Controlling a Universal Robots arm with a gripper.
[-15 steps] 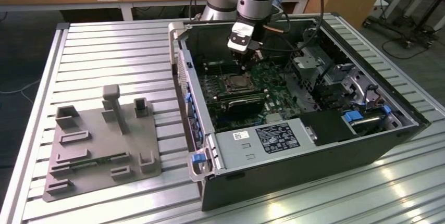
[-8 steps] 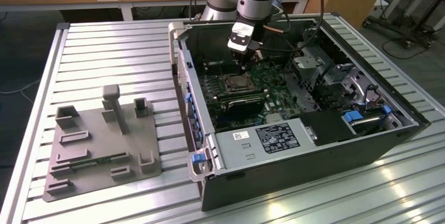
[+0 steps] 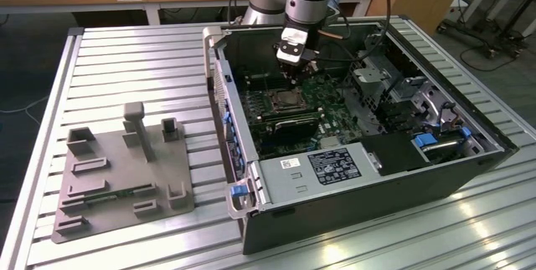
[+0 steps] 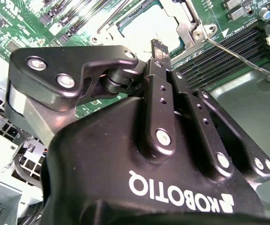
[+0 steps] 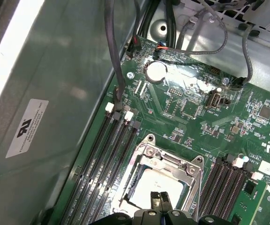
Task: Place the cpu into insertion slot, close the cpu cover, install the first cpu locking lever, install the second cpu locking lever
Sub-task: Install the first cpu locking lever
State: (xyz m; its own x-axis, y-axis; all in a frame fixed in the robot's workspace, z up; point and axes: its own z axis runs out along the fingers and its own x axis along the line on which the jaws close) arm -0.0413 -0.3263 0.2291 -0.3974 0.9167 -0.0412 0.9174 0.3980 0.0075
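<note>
Hovering just above the insertion slot [image 3: 285, 100] inside the open computer case [image 3: 368, 216], the gripper [image 5: 161, 201] has its two fingertips pressed together, with nothing visible between them. The cpu [image 5: 154, 186] lies in the insertion slot, its pale metal top flat and square to the rim, so the first step looks done. The cpu cover [image 5: 191, 165] appears to lie down around the cpu. Its silver frame borders the chip on the sides that show, and the chip's top shows through the cut-out. I judge the second step done as well, though the gripper hides the near edge of the frame. In the second wrist view a thin locking lever [image 4: 238, 55] runs out from a corner of the insertion slot and crosses over the memory slots [image 4: 247, 35] beside it, which suggests it stands raised and unlatched. The other lever I cannot make out. Both lever steps seem left to do.
</note>
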